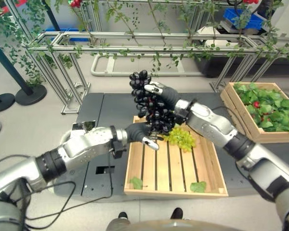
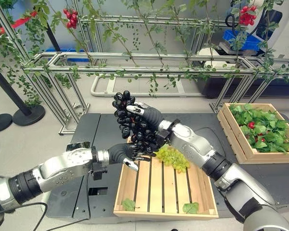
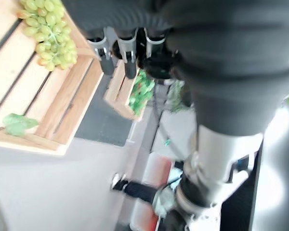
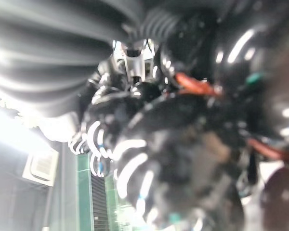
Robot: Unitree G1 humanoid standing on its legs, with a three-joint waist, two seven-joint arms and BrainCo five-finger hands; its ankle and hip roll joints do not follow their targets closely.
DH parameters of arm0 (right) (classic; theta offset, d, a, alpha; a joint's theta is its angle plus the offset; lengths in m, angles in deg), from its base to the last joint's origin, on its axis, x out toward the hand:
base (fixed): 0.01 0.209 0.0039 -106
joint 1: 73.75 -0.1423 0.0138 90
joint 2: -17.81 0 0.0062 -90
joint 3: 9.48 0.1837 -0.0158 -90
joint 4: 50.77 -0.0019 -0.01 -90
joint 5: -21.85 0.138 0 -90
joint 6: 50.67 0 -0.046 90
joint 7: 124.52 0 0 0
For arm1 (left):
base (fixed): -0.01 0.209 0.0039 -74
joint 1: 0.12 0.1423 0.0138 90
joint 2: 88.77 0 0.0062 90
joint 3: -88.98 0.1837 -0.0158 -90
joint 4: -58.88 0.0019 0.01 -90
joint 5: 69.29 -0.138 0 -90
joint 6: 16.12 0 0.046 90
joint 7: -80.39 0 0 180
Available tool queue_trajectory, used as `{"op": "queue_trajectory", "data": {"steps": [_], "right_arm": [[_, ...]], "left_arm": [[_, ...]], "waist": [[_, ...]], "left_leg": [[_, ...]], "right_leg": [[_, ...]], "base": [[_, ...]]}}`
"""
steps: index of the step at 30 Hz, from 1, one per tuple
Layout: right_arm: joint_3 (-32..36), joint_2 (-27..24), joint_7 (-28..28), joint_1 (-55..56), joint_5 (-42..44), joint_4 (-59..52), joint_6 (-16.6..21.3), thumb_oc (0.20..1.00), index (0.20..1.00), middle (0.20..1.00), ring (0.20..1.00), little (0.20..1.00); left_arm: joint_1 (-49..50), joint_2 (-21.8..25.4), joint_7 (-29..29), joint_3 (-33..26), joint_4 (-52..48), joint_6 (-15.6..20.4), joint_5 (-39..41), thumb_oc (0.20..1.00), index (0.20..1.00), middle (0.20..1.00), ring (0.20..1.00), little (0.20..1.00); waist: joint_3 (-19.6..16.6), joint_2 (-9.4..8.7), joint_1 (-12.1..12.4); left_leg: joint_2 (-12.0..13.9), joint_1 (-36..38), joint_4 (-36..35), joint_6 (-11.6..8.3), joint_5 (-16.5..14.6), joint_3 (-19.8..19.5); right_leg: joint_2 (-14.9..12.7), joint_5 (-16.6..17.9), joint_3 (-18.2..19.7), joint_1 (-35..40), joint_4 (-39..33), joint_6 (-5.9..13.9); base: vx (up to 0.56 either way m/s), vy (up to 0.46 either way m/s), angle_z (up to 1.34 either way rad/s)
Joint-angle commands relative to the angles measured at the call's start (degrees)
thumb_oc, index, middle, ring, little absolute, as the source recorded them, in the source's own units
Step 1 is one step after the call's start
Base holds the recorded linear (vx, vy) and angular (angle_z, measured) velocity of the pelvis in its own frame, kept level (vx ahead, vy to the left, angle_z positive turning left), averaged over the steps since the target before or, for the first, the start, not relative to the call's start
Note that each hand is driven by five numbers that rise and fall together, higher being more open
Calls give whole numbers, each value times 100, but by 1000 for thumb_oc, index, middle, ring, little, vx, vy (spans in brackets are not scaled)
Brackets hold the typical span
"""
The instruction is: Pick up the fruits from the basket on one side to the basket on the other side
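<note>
**Dark grapes held in the right hand above the slatted crate**

The right hand (image 2: 147,115) is raised over the far left corner of the wooden crate (image 1: 135,163), its fingers curled around a large bunch of dark grapes (image 1: 147,101) that stands upright in its grasp. The left hand (image 1: 143,133) reaches in from the left beneath the bunch, its fingers spread open by the lower berries; they do not clamp the fruit. A bunch of green grapes (image 1: 181,137) lies on the crate's slats near the far edge, just beside the dark bunch. Two loose green leaves (image 2: 190,208) rest near the crate's near edge. A second crate (image 2: 236,139), filled with green leaves and small red fruits, stands well apart to the right
</note>
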Motion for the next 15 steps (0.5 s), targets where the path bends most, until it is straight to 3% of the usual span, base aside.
{"op": "queue_trajectory", "data": {"steps": [1, 8, 13, 15], "right_arm": [[312, 93, 228, -88, 66, -796, 273, 200, 200, 200, 200, 200], [547, -9, 284, 153, 26, -1079, 259, 200, 200, 200, 200, 200], [629, -84, 284, 166, -3, -1094, 250, 200, 200, 200, 200, 200], [709, -167, 299, 171, -16, -1053, 254, 200, 200, 200, 200, 200]], "left_arm": [[-98, -50, -177, -684, 172, 503, -576, 1000, 1000, 1000, 1000, 1000], [485, -177, -280, -1459, 410, 654, -1161, 1000, 1000, 1000, 1000, 1000], [1052, -30, -211, -1883, 321, 642, -1381, 1000, 1000, 1000, 1000, 1000], [1450, 264, -75, -2151, 113, 631, -1440, 1000, 1000, 1000, 1000, 1000]], "waist": [[15, -351, 195], [21, -436, 281], [10, -466, 340], [2, -454, 372]], "left_leg": [[-95, -157, 76, -76, 88, -156], [-89, -188, 99, -64, 81, -171], [-88, -191, 98, -52, 76, -177], [-88, -184, 97, -54, 75, -175]], "right_leg": [[-485, 215, -247, 377, 57, 954], [-480, 202, -277, 379, 64, 939], [-471, 186, -275, 372, 80, 923], [-470, 179, -288, 380, 90, 919]], "base": [[0, 0, 0], [0, 0, 0], [1, 1, 1], [4, 2, 2]]}}
